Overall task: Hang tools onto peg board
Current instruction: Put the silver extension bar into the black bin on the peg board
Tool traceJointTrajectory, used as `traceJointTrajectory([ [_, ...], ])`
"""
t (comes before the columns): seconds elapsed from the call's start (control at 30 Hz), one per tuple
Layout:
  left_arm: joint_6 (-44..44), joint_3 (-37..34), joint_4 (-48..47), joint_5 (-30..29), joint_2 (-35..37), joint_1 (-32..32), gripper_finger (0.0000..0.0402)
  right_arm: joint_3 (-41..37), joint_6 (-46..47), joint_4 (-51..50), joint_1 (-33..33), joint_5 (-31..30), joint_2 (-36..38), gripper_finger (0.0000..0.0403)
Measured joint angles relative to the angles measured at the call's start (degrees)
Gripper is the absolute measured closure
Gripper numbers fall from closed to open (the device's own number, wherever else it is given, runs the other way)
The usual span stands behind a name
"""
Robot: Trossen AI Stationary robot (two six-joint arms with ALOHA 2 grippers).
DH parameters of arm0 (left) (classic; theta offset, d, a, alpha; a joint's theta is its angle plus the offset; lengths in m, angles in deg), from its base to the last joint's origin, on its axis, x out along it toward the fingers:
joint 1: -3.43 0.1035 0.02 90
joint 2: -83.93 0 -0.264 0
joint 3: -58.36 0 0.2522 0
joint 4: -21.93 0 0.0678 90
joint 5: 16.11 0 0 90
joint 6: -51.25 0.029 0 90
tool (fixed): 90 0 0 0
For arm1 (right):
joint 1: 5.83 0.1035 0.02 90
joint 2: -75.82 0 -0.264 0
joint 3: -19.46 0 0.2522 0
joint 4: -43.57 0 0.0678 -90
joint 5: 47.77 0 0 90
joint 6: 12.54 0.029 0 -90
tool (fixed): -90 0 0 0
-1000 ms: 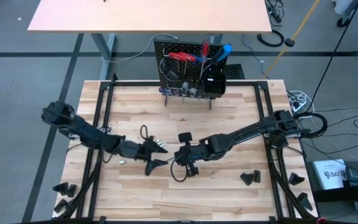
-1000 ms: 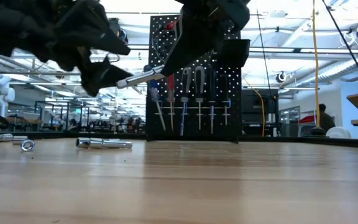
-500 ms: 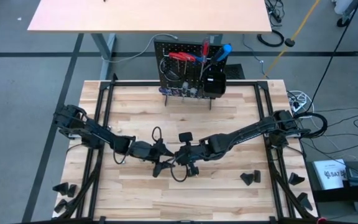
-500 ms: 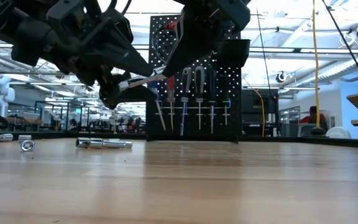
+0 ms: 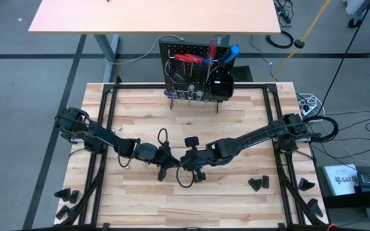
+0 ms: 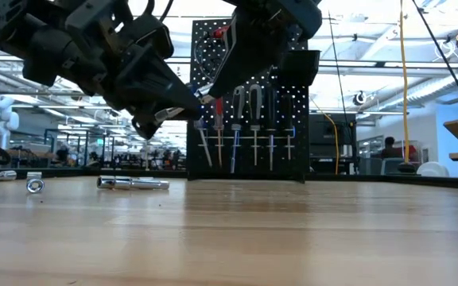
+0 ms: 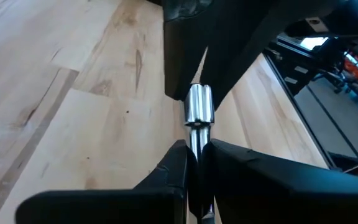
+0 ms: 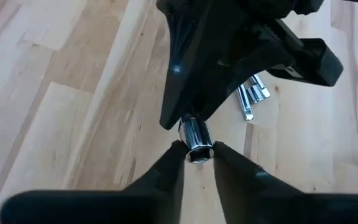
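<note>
A short silver metal bit with a thicker socket-like head hangs above the middle of the table between my two grippers. My left gripper comes from the table's left and is shut on its thin shaft. My right gripper comes from the right and is just opening around its thick head. The peg board stands upright at the table's far edge, with red- and blue-handled tools hanging on it. In the low view a short silver stretch of the bit shows between the two dark hands, and another at my left gripper's far side. My left gripper pinches the bit's thin shaft between its two fingers, which run along the shaft. The head sticks out beyond the fingertips, clear of the table. My right gripper has the bit's thick head between its two fingertips, slanting down from the table's right. The bit is lifted clear, pointing away toward my left gripper.
Loose silver bits lie on the table left of centre. Small black wedge blocks sit near the front right and front left. A black frame runs around the wooden top.
My left gripper has gone toward the table's right, up to my right gripper, with its fingers wide apart, and has then shut on the bit's shaft. My right gripper and the bit have stayed where they were.
</note>
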Motion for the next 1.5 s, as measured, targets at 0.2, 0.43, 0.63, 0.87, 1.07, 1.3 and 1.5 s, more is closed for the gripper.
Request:
traceJointTrajectory([
  [0.2, 0.3, 0.0, 0.3, 0.3, 0.0, 0.0, 0.0362, 0.0, 2.1, -6.0, -0.1, -0.4, 1.9, 0.0217],
  [0.43, 0.5, 0.9, -1.7, -0.2, 2.8, 3.2, 0.0362, -7.6, 11.7, -14.0, 1.9, -1.4, 12.5, 0.016],
  [0.63, 10.1, 14.0, -18.9, -0.8, 5.7, 8.0, 0.0362, -30.5, 20.5, 3.6, 4.6, -7.6, 27.8, 0.0165],
  [0.87, 22.4, 36.8, -33.6, -8.2, 3.1, 16.5, 0.0362, -47.7, 28.8, 17.5, 4.6, -9.3, 39.4, 0.0171],
  [1.07, 20.1, 51.0, -33.9, -10.8, -2.2, 23.6, 0.0362, -49.1, 28.3, 18.5, 4.5, -9.3, 42.7, 0.0172],
  [1.3, 18.0, 66.9, -40.1, -8.2, -15.4, 26.2, 0.0362, -49.1, 26.1, 18.8, 4.5, -9.2, 42.9, 0.0172],
  [1.5, 21.4, 76.2, -44.8, -11.2, -21.5, 26.6, 0.0362, -49.1, 26.1, 18.7, 4.5, -9.0, 42.9, 0.0172],
])
